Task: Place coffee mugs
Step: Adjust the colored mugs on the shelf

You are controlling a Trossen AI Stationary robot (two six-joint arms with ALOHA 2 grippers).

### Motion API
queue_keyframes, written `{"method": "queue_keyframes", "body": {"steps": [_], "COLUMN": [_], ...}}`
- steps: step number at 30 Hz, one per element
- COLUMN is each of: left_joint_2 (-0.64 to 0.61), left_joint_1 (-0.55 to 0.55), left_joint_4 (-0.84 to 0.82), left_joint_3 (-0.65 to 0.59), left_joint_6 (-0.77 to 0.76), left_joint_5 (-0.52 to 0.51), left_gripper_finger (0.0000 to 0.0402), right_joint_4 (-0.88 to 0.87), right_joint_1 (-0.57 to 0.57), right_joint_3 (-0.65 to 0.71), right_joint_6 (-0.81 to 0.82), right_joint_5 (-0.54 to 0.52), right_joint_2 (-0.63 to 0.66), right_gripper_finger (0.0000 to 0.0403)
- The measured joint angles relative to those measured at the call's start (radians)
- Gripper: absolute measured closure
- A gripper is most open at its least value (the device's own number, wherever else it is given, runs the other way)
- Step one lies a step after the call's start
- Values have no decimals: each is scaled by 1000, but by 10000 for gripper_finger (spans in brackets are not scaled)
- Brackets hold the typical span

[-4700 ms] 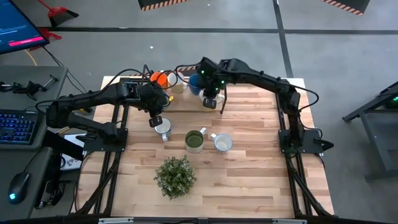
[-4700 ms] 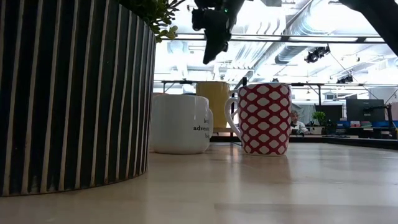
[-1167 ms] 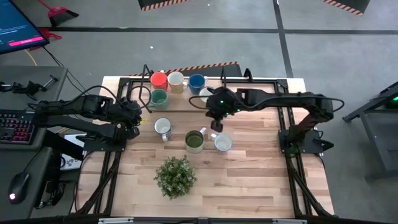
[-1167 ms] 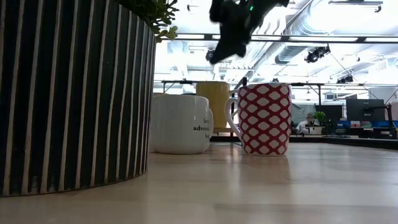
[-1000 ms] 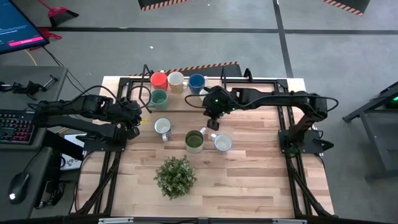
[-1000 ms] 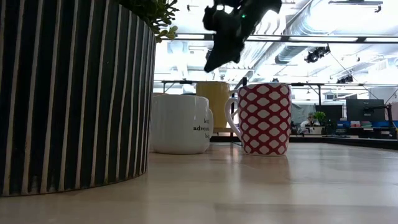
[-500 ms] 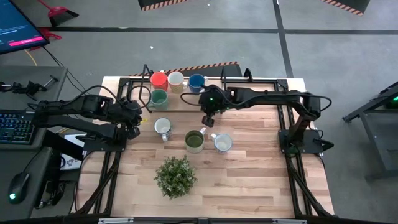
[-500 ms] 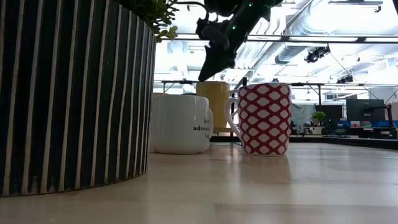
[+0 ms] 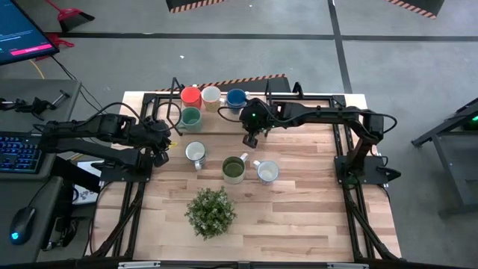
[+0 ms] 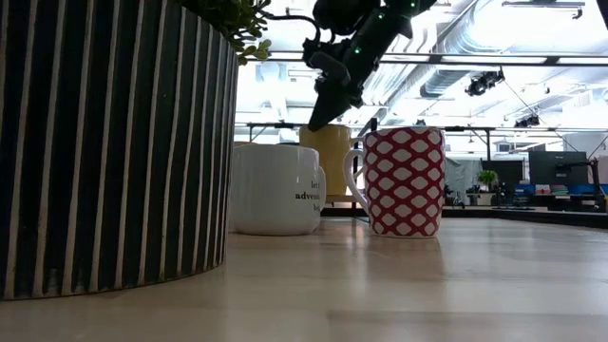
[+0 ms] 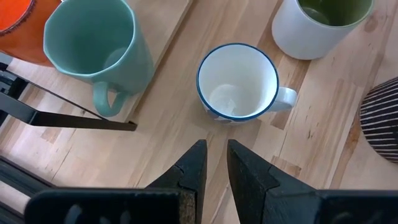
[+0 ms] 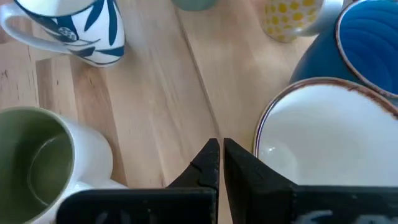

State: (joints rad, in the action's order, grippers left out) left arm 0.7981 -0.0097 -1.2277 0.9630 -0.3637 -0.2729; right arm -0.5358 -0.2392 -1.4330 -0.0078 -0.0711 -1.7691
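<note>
The right gripper [image 9: 249, 140] hangs pinched together and empty, just beside a white mug [image 12: 329, 143] near the blue mug [image 9: 236, 99]. The mug looks hard, smooth and breakable; grab its rim.

The counter [image 9: 299, 202] is pale wooden planking with visible grain and a smooth, faintly satin finish. The teal mug [image 11: 93, 46], the blue-rimmed white mug [image 11: 237, 81] and the blue mug [image 12: 367, 43] look like glazed ceramic, glossy and smooth. The left pincer [image 11: 211, 171] and right pincer [image 12: 217, 163] are matt black, plastic-looking. The plant pot [image 10: 104, 142] is ribbed, dark and matt.
</note>
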Motion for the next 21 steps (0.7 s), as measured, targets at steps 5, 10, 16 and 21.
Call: {"method": "queue_keyframes", "body": {"steps": [5,10,16,21], "left_joint_2": [0,0,0,0], "left_joint_1": [0,0,0,0], "left_joint_4": [0,0,0,-1], "left_joint_3": [0,0,0,0], "left_joint_6": [0,0,0,0], "left_joint_5": [0,0,0,-1], "left_gripper_finger": [348,348,348,348], "right_joint_4": [-9,-27,-40,-69], "right_joint_1": [-16,-32,-54,-66], "right_joint_3": [0,0,0,0], "right_joint_6": [0,0,3,3], "right_joint_5": [3,-4,-4,-26], "right_joint_2": [0,0,0,0], "right_gripper_finger": [403,403,403,403]}}
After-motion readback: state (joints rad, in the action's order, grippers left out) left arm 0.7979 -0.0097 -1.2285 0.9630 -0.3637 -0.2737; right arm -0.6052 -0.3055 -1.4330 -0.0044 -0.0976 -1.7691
